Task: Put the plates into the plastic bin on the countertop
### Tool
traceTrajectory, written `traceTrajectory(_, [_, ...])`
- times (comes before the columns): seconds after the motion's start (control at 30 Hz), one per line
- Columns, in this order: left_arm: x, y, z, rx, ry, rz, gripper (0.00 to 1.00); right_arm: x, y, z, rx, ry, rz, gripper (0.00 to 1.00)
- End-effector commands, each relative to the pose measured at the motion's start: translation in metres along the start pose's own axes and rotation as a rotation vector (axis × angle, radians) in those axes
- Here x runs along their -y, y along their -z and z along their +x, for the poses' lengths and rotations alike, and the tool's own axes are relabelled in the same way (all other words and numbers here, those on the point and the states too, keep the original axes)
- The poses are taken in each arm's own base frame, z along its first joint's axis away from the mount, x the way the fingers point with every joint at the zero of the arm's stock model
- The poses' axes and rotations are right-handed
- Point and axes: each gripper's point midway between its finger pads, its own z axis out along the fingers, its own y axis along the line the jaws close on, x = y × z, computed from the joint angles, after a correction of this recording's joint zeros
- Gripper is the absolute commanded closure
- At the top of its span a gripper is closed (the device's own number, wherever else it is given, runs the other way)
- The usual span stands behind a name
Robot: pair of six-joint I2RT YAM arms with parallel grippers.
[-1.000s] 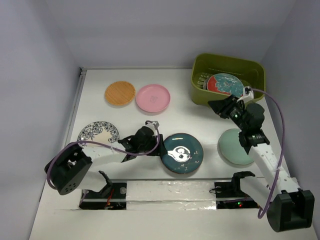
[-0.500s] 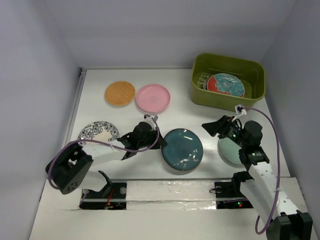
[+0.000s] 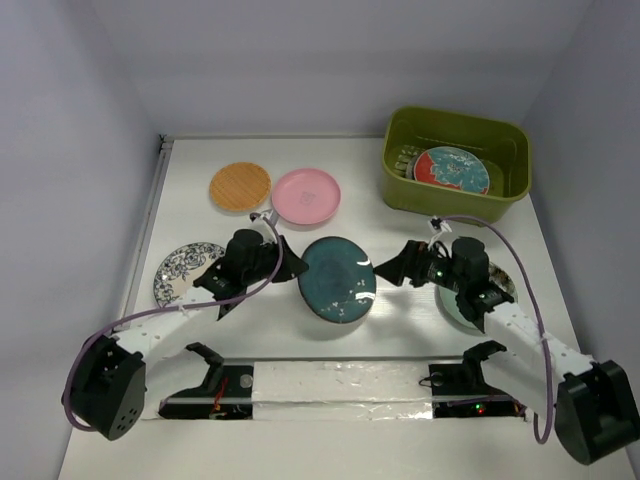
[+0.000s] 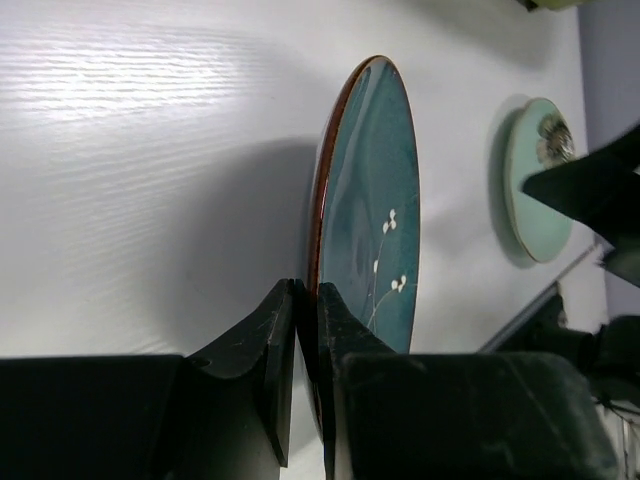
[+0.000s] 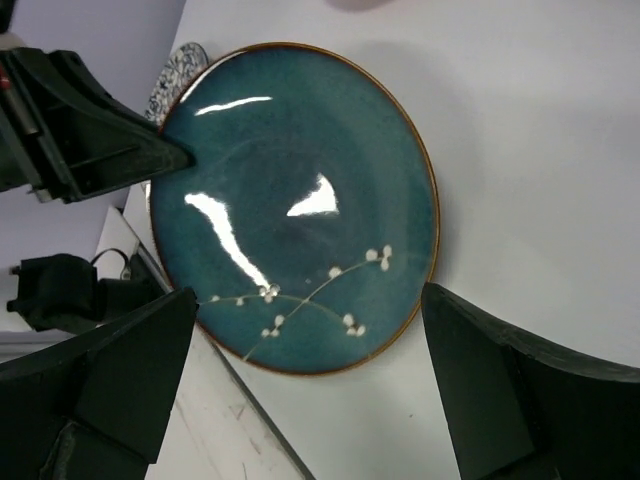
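My left gripper (image 3: pixel 298 268) (image 4: pixel 308 335) is shut on the rim of the dark teal plate (image 3: pixel 337 280) (image 4: pixel 368 200), holding it tilted up off the white countertop (image 3: pixel 400 215). Facing the plate's glazed side (image 5: pixel 295 200) from the right, my right gripper (image 3: pixel 388 268) (image 5: pixel 310 375) stands wide open, its fingers (image 5: pixel 120 385) clear of the rim. The olive-green plastic bin (image 3: pixel 455 205) at the back right holds the red-teal floral plate (image 3: pixel 450 170). Other plates lie flat on the countertop: wood-tan (image 3: pixel 240 186), pink (image 3: pixel 306 195), mint green (image 3: pixel 462 308) under my right arm, and white blue-rimmed (image 3: pixel 180 272).
A metal rail (image 3: pixel 150 215) runs along the countertop's left edge. Grey walls close in the back and both sides. The arm bases and a white strip (image 3: pixel 340 385) line the near edge. The left gripper (image 5: pixel 90 130) shows in the right wrist view.
My left gripper closed on the dark teal plate's rim, tipped it up and carried it back and left. My right gripper came away from the bin toward the plate and opened wide.
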Motion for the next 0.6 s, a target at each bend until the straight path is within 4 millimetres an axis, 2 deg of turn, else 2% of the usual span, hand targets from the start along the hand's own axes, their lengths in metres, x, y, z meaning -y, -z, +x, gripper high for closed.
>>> traceTrajectory(0.0, [0.094,0.033,-0.06,0.141,-0.022,0.343,1.0,-0.012,-0.012,-0.018,0.07,0.054,-0.047,0.0])
traceTrajectory(0.07, [0.109,0.046,-0.066,0.155,-0.031,0.406,1.0,-0.001,-0.02,-0.013,0.062,0.029,-0.024,0.0])
traceTrajectory(0.23, [0.123,0.063,-0.074,0.176,-0.036,0.483,1.0,0.01,-0.031,-0.006,0.04,0.007,-0.004,0.0])
traceTrajectory(0.33, [0.13,0.07,-0.075,0.177,-0.034,0.528,1.0,0.004,-0.035,0.0,0.018,-0.007,-0.056,0.0])
traceTrajectory(0.4, [0.132,0.073,-0.078,0.192,-0.033,0.552,1.0,-0.007,-0.038,0.004,-0.005,-0.009,-0.117,0.07])
traceTrajectory(0.43, [0.135,0.075,-0.078,0.194,-0.039,0.563,1.0,-0.013,-0.037,0.005,-0.009,-0.01,-0.152,0.15])
traceTrajectory(0.47, [0.135,0.076,-0.08,0.194,-0.041,0.557,1.0,-0.025,-0.033,0.008,-0.034,-0.032,-0.214,0.35])
traceTrajectory(0.5, [0.134,0.075,-0.08,0.195,-0.043,0.547,1.0,-0.033,-0.031,0.006,-0.028,-0.032,-0.252,0.49])
traceTrajectory(0.53, [0.132,0.074,-0.083,0.206,-0.057,0.532,1.0,-0.045,-0.028,0.0,-0.009,-0.016,-0.3,0.69])
traceTrajectory(0.57, [0.129,0.072,-0.081,0.195,-0.057,0.508,1.0,-0.051,-0.026,-0.001,-0.02,-0.024,-0.324,0.97])
